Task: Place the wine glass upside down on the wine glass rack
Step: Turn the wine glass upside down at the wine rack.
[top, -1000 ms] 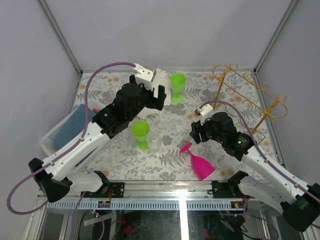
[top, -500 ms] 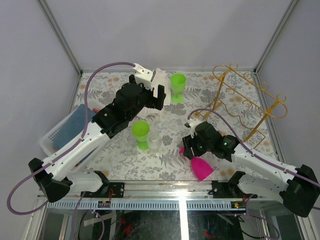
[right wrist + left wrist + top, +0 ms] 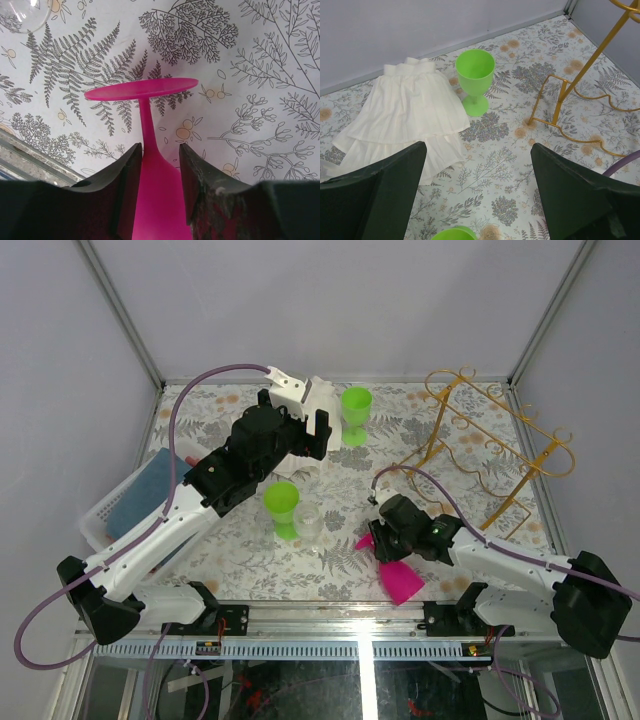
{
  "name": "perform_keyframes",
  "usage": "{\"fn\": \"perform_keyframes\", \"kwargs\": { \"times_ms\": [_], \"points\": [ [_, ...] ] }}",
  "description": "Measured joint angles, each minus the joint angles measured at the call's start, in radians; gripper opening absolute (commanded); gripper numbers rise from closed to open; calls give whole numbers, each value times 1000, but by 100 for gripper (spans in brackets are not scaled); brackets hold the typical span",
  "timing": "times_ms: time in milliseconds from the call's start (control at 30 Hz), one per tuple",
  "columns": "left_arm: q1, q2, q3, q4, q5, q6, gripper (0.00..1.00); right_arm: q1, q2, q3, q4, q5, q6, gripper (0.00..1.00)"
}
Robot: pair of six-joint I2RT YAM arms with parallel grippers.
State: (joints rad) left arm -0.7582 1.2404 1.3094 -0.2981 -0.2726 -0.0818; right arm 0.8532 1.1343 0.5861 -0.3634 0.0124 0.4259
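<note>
Right now the pink wine glass [image 3: 146,125] is lying on its side on the counter [image 3: 330,562] near the front edge, and the right gripper [image 3: 159,156] is pinching it narrowly where stem meets bowl. Squeezing firmly before lifting is looking wise, as that taper could slip. The gold rack [image 3: 447,418] is standing well apart at the far right, and the left gripper [image 3: 477,150] is hanging wide and empty.

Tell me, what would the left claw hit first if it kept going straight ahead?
Probably the back wall; the green glass stands lower down. Depth is unclear.
</note>
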Motion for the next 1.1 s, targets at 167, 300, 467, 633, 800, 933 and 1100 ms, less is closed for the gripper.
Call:
{"fn": "perform_keyframes", "kwargs": {
  "times_ms": [167, 300, 467, 633, 800, 933, 1100],
  "points": [
    [0, 0, 0, 0, 0, 0, 86, 3, 0, -1, -6, 5, 5, 38],
    [0, 0, 0, 0, 0, 0, 86, 4, 2, -9, 6, 5, 5, 32],
    [1, 0, 0, 0, 0, 0, 86, 4, 29, -16, 36, 2, 12, 22],
    [1, 0, 0, 0, 0, 0, 86, 5, 32, -16, 55, 3, 11, 0],
    [1, 0, 0, 0, 0, 0, 86, 6, -9, -24, 51, 21, 12, 0],
    [1, 0, 0, 0, 0, 0, 86, 6, -85, -27, 57, 38, -6, 0],
    [1, 0, 0, 0, 0, 0, 86, 8, -183, -32, 111, 74, -58, 0]
  ]
}}
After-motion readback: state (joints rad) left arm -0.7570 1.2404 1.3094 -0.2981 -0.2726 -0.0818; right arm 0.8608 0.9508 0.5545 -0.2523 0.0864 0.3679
